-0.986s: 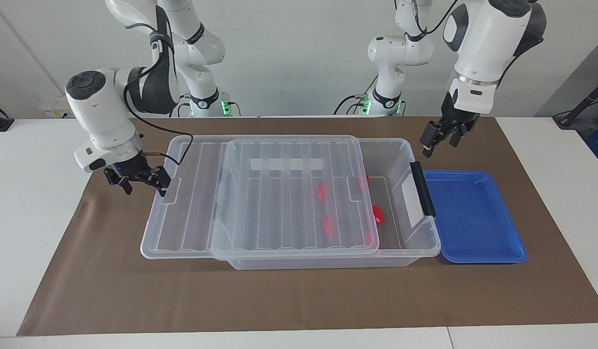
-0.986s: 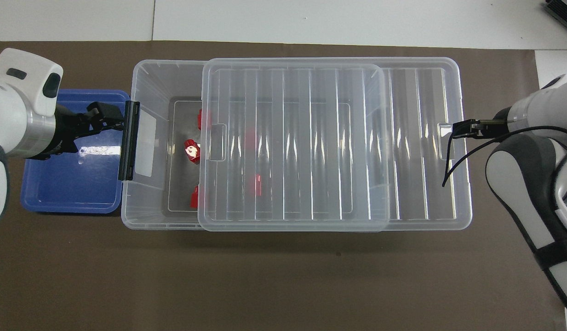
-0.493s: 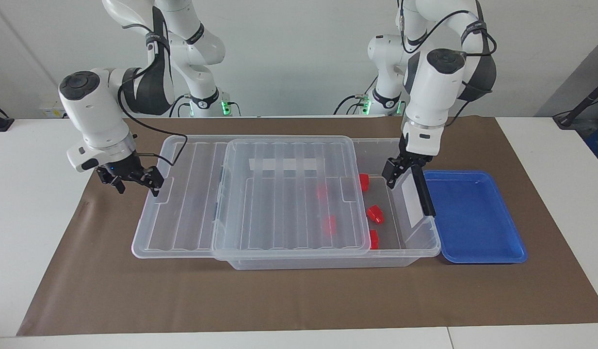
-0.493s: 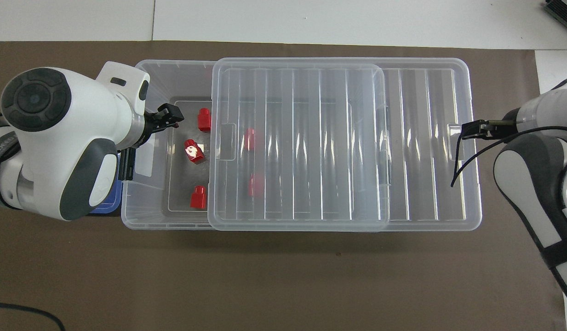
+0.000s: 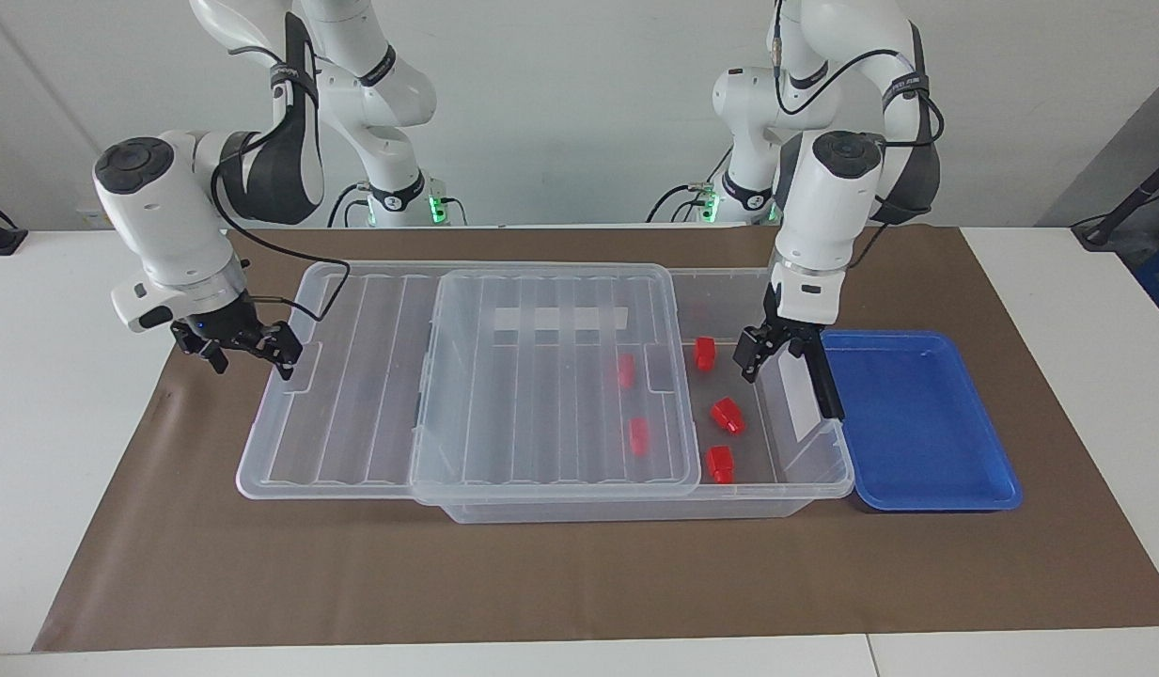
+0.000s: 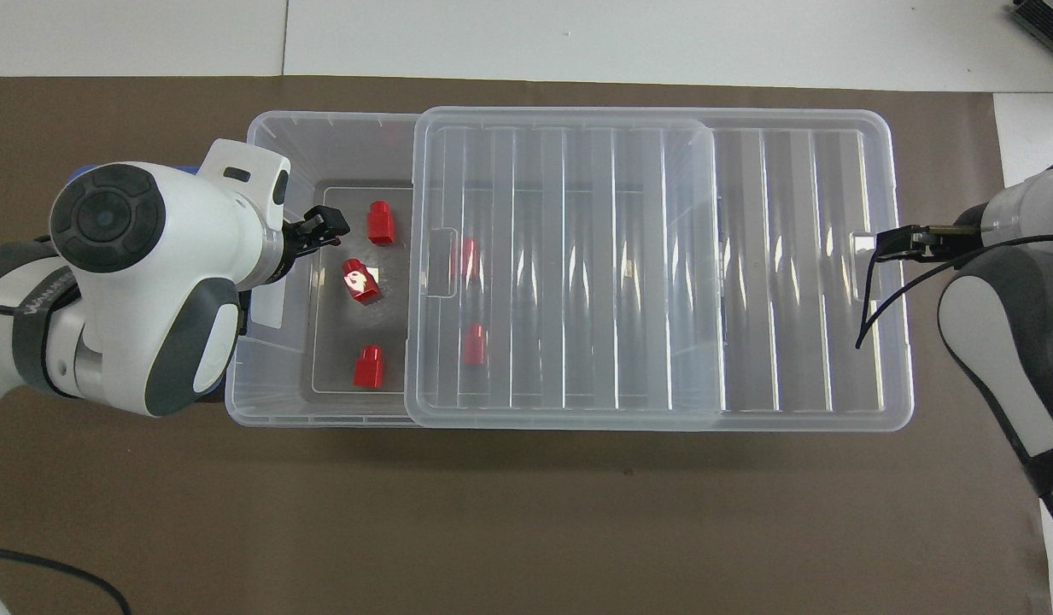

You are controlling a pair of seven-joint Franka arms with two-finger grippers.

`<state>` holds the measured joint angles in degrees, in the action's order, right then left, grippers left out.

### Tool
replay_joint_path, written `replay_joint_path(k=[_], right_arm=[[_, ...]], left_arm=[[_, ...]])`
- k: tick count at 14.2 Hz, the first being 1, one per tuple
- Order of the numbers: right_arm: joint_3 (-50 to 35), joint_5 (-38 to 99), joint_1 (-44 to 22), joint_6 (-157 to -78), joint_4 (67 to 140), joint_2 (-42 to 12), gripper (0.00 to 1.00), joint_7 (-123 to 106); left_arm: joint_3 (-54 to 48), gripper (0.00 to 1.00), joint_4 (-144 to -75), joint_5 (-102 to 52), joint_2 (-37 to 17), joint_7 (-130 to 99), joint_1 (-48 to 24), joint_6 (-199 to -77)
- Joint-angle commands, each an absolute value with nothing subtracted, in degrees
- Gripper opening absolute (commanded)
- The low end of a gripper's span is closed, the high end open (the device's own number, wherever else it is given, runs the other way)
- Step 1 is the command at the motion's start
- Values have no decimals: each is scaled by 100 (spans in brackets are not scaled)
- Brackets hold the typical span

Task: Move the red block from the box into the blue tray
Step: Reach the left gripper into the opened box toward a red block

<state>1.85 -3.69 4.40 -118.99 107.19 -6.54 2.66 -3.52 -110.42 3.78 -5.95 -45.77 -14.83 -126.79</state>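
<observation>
The left pincer (image 5: 772,355) hung spread above the uncovered end of the box (image 5: 805,489), well over the red blocks on the box floor. It held nothing. Three red blocks (image 5: 727,415) (image 5: 720,463) lay uncovered below it, and two others (image 5: 626,369) (image 5: 640,435) sat under the clear lid (image 5: 551,395). That lid rested across the box, overhanging toward the right arm's end of the surface (image 5: 579,583). The right pincer (image 5: 259,346) was at the lid's overhanging edge; it was spread, not pinching the lid.

The main risk was probably a bad closure. The block was small and stepped, so an off-centre pinch could have squirted it away or tipped it. The gap was tight too: the wrist could have struck the box wall or the black clip handle (image 5: 819,367) on the way in or out. If the overhanging lid had slipped back, it could have hit the left arm. The blue tray (image 5: 917,414) lay empty, touching the box's handle end, so a loosely held block might have dropped short over the rim.
</observation>
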Motion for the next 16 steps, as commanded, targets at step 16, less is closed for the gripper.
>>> replay_joint_path(k=[16], right_arm=[[9,-360,510,-10452,9870,-45,100,563]], left_arm=[[-290,100,-11540,1696,-1731,-5152,-2101,-14159]])
